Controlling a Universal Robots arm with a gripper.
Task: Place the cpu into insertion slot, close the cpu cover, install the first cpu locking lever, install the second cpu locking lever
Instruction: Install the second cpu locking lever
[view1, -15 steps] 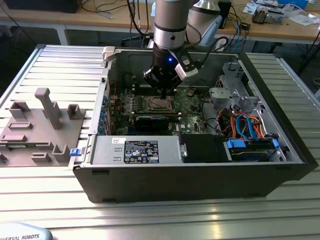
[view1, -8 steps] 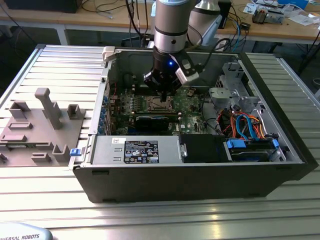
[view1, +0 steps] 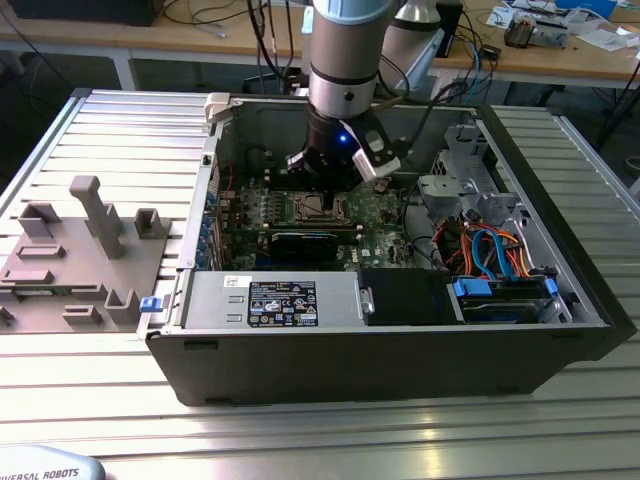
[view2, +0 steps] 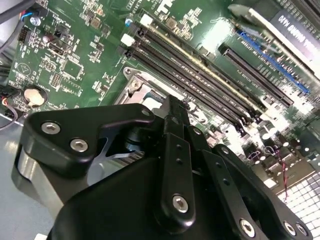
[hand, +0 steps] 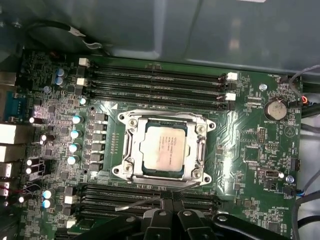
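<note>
On the ribbed aluminium table (view1: 90, 120), toward the exterior view's left, sits a grey moulded fixture (view1: 75, 255) of blocky posts; next comes the open black computer case (view1: 400, 370), its green circuit board (hand: 250, 125) studded with small capacitors and long black memory slots (hand: 155, 80); the insertion slot (hand: 165, 148) shows as a square silvery rim, the cpu cover (hand: 131, 150) lying flat as a thin metal frame around the cpu (hand: 163, 148), whose dull grey top fills the window; the gripper (hand: 167, 196) hangs just beside the socket's edge, its black fingers (view2: 175, 145) drawn together on nothing; orange and blue cables (view1: 490, 250) crowd the exterior view's right.
</note>
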